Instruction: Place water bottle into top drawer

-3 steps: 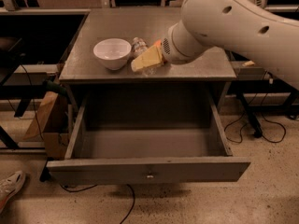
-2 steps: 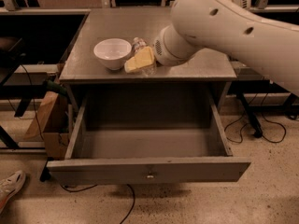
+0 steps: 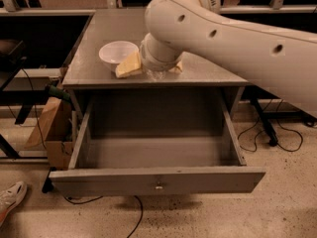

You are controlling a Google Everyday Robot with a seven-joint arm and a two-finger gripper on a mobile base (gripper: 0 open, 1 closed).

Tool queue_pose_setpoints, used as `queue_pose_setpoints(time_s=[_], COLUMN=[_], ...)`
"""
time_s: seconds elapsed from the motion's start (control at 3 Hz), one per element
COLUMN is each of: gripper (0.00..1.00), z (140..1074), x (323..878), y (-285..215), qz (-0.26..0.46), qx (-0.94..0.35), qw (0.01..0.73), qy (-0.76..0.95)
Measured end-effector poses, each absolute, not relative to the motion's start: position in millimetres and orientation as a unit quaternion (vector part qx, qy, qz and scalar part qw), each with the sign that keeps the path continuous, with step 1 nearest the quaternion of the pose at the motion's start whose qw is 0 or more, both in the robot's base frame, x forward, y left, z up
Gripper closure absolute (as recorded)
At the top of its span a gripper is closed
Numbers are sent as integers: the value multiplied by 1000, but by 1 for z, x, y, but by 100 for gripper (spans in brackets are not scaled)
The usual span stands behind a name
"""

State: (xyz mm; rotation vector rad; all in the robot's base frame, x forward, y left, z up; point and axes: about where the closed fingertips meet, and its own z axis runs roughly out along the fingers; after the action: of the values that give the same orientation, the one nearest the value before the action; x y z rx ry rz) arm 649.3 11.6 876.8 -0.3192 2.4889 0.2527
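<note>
Grasp step in hand, nothing in the drawer (image 3: pixel 157 178) yet (it stands pulled out, open at the front). Gripper (image 3: pixel 152 71) is low over the cabinet top (image 3: pixel 208 72), just right of the white bowl (image 3: pixel 118 52). Its jaws are spread wide, one yellow pad on each side of the water bottle (image 3: pixel 159 75), which lies on the top under the wrist, mostly hidden. No squeeze evident. Next, imo: close on the bottle w/o crushing it, lift clear of the edge, bring it fwd over the drawer, lower and release.
</note>
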Motion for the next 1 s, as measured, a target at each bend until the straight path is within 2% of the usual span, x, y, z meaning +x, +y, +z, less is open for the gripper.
queue_pose_setpoints(time_s=[0.67,1.0], gripper=[0,0], z=[865,864], x=[682,698], y=[23,6], qz=[77,67], qx=[-63,-38], qw=[306,317], qy=[947,945])
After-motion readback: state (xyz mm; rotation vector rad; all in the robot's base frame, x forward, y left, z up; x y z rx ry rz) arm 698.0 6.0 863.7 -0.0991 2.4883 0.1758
